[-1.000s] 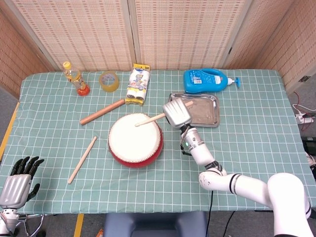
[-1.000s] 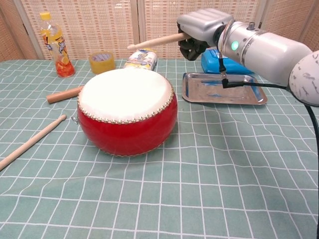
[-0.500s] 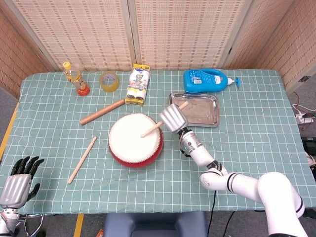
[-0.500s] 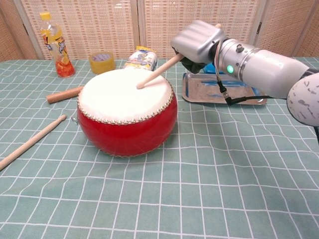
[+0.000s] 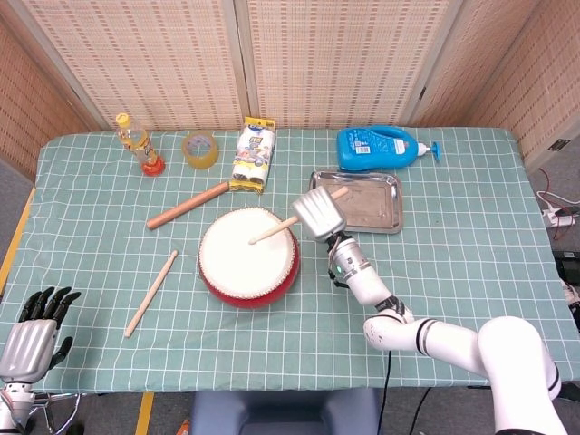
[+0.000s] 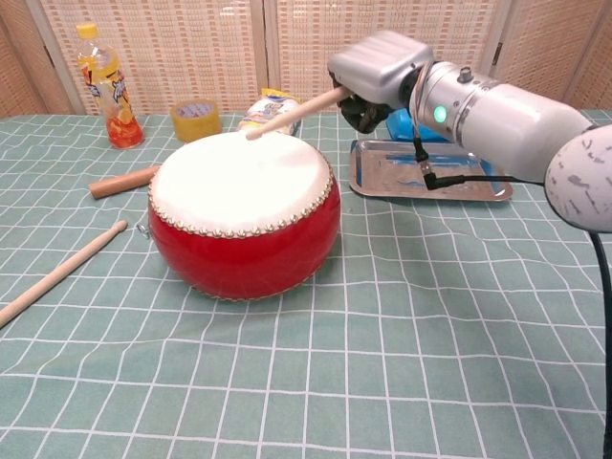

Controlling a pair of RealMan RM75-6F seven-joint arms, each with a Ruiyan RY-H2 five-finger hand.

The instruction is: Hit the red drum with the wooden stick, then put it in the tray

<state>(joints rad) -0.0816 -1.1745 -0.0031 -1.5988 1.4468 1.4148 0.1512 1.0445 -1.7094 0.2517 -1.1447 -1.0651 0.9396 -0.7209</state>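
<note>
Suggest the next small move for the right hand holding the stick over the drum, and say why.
Probably swing the wooden stick down onto the drum. The right hand grips it with the tip lifted clear above the red drum skin, and the tray sits bare just beside the hand. Putting it in the tray instead remains possible.

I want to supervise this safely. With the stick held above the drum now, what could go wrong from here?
1. The right hand holds the wooden stick near one end, so it may pivot or slip on a strike.
2. The steel tray is shallow and lies just behind the hand; a dropped stick could roll over its rim.
3. The blue detergent bottle lies close behind the tray and could be bumped.
</note>
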